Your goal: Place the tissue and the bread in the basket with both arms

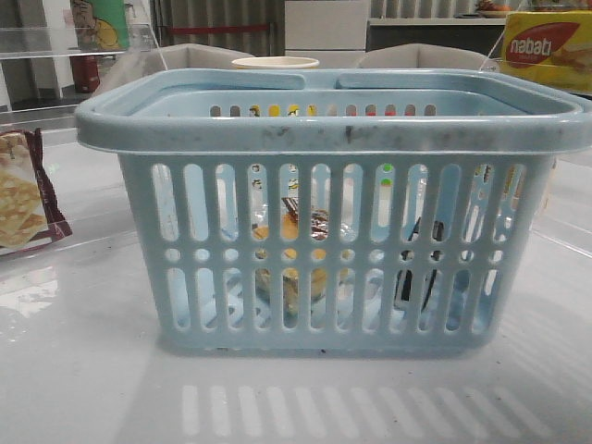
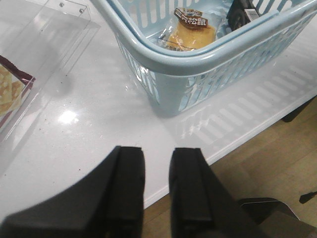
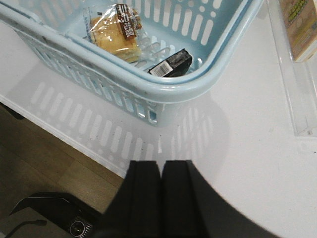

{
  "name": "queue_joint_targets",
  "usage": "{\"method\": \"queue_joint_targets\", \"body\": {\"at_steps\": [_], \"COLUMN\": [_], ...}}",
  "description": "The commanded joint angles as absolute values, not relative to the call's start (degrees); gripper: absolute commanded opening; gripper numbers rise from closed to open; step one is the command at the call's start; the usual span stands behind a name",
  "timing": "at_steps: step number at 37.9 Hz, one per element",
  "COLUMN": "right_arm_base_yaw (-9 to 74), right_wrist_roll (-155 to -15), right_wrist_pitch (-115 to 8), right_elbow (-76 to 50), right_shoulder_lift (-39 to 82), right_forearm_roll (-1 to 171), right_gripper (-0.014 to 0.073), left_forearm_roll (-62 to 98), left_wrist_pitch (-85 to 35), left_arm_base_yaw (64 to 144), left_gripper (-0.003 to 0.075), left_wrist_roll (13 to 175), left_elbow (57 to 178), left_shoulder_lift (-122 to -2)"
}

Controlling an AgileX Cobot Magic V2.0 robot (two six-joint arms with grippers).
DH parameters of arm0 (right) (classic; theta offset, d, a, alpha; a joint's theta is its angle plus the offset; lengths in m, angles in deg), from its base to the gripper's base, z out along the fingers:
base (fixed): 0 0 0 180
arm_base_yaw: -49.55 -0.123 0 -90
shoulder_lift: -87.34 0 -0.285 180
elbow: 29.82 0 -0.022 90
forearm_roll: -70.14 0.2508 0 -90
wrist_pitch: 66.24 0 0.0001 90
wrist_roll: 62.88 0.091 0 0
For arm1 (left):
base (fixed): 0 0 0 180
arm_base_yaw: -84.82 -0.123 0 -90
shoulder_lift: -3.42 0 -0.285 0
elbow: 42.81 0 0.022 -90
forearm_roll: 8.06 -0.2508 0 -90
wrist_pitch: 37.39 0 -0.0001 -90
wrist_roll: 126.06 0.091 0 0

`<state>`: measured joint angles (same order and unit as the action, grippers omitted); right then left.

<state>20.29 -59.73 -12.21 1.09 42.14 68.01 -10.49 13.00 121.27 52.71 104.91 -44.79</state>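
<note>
The light-blue basket (image 1: 333, 125) stands in the middle of the white table. The bread packet (image 3: 116, 32) lies inside it, also seen in the left wrist view (image 2: 190, 30) and through the slots in the front view (image 1: 301, 245). The dark tissue packet (image 3: 171, 64) lies inside beside it, and shows in the left wrist view (image 2: 240, 12) and in the front view (image 1: 418, 264). My left gripper (image 2: 157, 153) is open and empty over the table's front edge, away from the basket. My right gripper (image 3: 161, 166) is shut and empty, near the front edge by the basket's corner.
A maroon-edged cracker packet (image 1: 23, 199) lies on a clear tray at the left. A yellow Nabati box (image 1: 546, 51) stands at the back right on a clear shelf (image 3: 292, 99). A cream cup (image 1: 275, 63) stands behind the basket.
</note>
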Motion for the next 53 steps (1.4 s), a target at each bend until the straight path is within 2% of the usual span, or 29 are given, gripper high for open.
{"method": "queue_joint_targets", "body": {"at_steps": [1,2,23,27,32,41,49,53], "right_arm_base_yaw": [20.3,20.3,20.3,20.3,20.3,20.3,20.3,20.3], "right_wrist_roll": [-59.7,-59.7,-59.7,-59.7,-59.7,-59.7,-59.7,-59.7], "right_wrist_pitch": [-15.7,-15.6,-15.2,-15.2,-15.2,-15.2,-15.2,-15.2], "right_elbow": [-0.3,-0.3,-0.3,-0.3,-0.3,-0.3,-0.3,-0.3], "right_shoulder_lift": [42.2,42.2,42.2,42.2,42.2,42.2,42.2,42.2], "right_forearm_roll": [67.3,67.3,67.3,67.3,67.3,67.3,67.3,67.3], "right_gripper": [0.0022,0.0029,0.0029,0.0029,0.0029,0.0029,0.0029,0.0029], "left_forearm_roll": [-10.7,-10.7,-10.7,-11.3,-11.3,-9.5,-8.9,-8.1], "left_wrist_pitch": [9.7,9.7,9.5,8.7,-5.6,-23.6,-36.0,-38.3], "left_arm_base_yaw": [121.5,121.5,121.3,117.6,107.3,95.1,88.1,86.5], "left_gripper": [0.0104,0.0087,0.009,0.0091,0.0091,0.0091,0.0091,0.0091], "left_wrist_roll": [52.0,52.0,52.0,52.5,52.8,54.3,54.3,54.3], "left_elbow": [106.5,106.5,106.3,106.0,98.6,82.2,67.3,62.0], "left_shoulder_lift": [-44.6,-44.6,-43.7,-41.3,-34.8,-20.8,-10.1,-6.3]}}
